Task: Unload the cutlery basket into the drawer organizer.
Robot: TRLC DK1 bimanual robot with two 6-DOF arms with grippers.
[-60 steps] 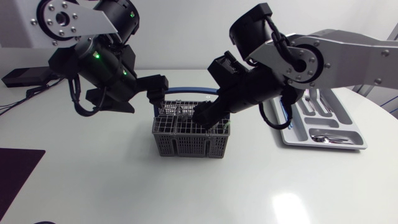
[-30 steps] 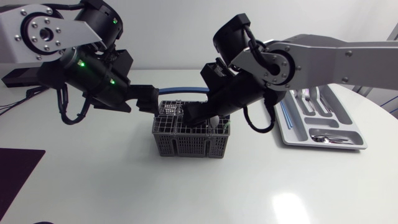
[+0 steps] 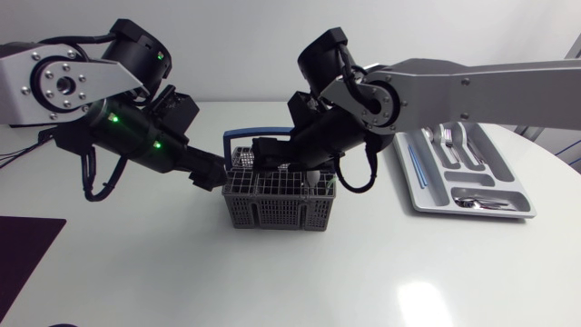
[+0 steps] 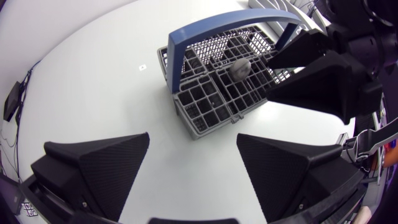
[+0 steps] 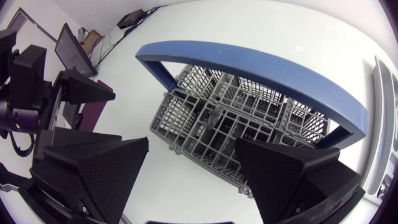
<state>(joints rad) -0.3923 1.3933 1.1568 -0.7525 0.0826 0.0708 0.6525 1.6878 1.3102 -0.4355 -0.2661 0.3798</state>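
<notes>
The grey cutlery basket [image 3: 277,211] stands upright near the middle of the white table [image 3: 182,263], its blue handle [image 3: 259,131] arched over the top. The drawer organizer [image 3: 445,186] lies well apart from it toward the right arm's side, with forks [image 3: 449,141] in a far compartment and spoons [image 3: 481,202] in the near one. The right gripper [image 3: 265,153] hangs just above the basket's rear compartments, close to the handle. The right wrist view shows this gripper [image 5: 191,146] released, its two broad fingers spread wide with nothing held; the basket's grid sits beneath and ahead of the gap, and the handle crosses beyond the fingertips. The left gripper [image 3: 211,173] hangs at about rim height or above, off the basket's left end, just short of its wall. In the left wrist view it [image 4: 193,140] is likewise spread apart and holds nothing, with only bare table between its fingers and the basket ahead of them, apart from both tips. In that view a rounded grey utensil end [image 4: 240,67] stands up from a compartment on the basket's far side, right beside the right arm's fingers.
</notes>
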